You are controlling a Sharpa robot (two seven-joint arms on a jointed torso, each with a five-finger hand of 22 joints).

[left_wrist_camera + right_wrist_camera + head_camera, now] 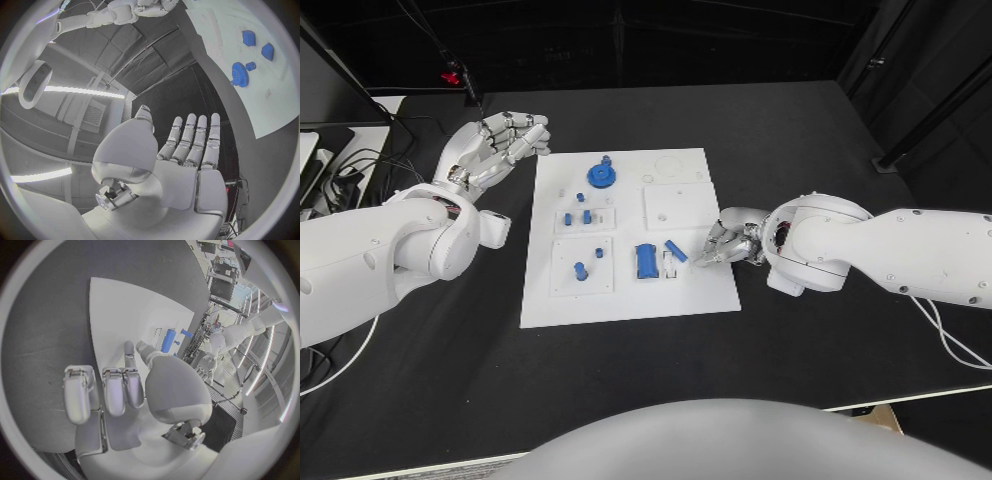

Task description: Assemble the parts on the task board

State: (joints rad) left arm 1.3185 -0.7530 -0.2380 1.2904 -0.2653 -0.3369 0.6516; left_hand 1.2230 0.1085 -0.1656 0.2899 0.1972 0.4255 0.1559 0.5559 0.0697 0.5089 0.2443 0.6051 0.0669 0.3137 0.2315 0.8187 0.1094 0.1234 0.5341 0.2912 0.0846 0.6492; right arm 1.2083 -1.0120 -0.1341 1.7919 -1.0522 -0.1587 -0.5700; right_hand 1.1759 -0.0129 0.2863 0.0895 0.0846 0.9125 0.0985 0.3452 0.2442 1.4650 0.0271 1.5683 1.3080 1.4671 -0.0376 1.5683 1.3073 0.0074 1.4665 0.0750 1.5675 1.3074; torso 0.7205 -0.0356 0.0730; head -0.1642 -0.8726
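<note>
- The job looks well along, I'd judge: the flat white rectangular task board [629, 290] in the middle of the black table [790, 130] has most of its small blue plastic parts in their places.
- A round blue toothed gear [602, 176] sits near the board's far edge; whether it is properly seated I cannot tell.
- A long blue block [646, 260] and a slanted blue bar [675, 250] lie near the board's right edge, with small blue pegs [583, 269] left of them.
- The silver right hand [731, 240] rests at the board's right edge, fingers curled in, fingertips just beside the slanted bar; nothing seems to be held.
- The silver left hand [505, 140] hovers beyond the board's far left corner, fingers spread, holding nothing.
</note>
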